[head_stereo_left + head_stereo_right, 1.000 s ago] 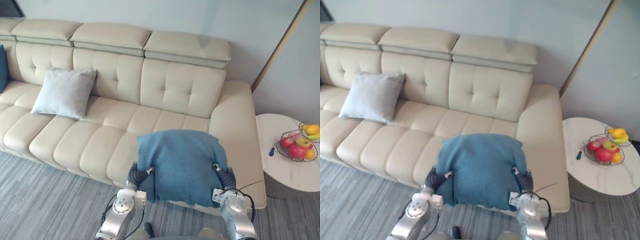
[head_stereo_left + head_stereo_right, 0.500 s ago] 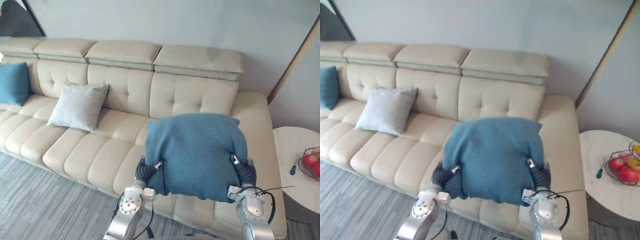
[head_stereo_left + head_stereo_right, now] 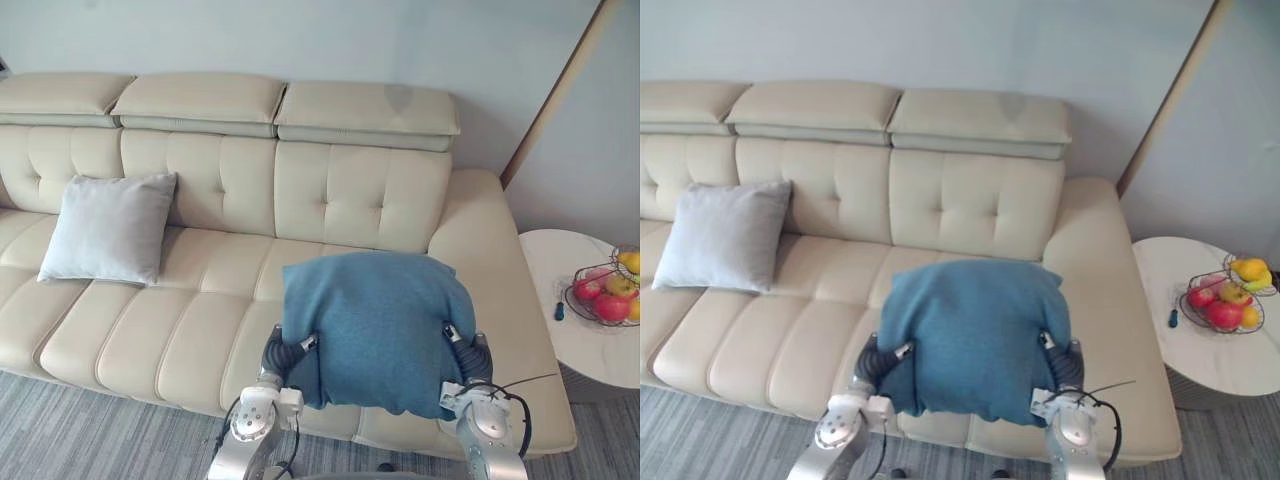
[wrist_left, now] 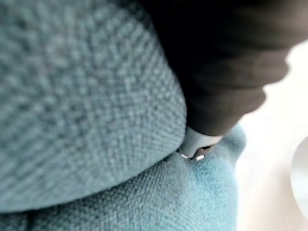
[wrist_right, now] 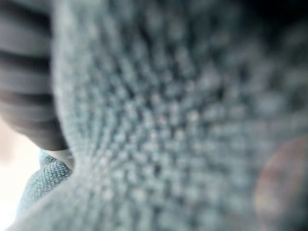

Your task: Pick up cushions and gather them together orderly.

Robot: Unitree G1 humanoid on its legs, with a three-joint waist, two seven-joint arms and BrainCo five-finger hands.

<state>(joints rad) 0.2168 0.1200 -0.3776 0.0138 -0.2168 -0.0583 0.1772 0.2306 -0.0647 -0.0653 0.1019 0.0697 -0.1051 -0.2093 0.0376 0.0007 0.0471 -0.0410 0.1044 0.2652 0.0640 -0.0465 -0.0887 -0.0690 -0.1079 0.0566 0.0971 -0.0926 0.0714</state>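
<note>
Blue woven cushion [image 3: 375, 325] is held up off the seat between the left hand [image 3: 279, 353] and the right hand [image 3: 473, 358], one at each side, in front of the right-hand end of the cream leather sofa [image 3: 330, 200] and near its armrest. Both hands are sunk into the cushion's sides with their dark ribbed covers exposed, and both hands are closed on it. Grey cushion [image 3: 108, 228] leans against the backrest toward the sofa's left end, well apart from the blue cushion, and a round white table [image 3: 585, 352] carrying a wire fruit basket [image 3: 598, 297] stands just beside the right armrest.
</note>
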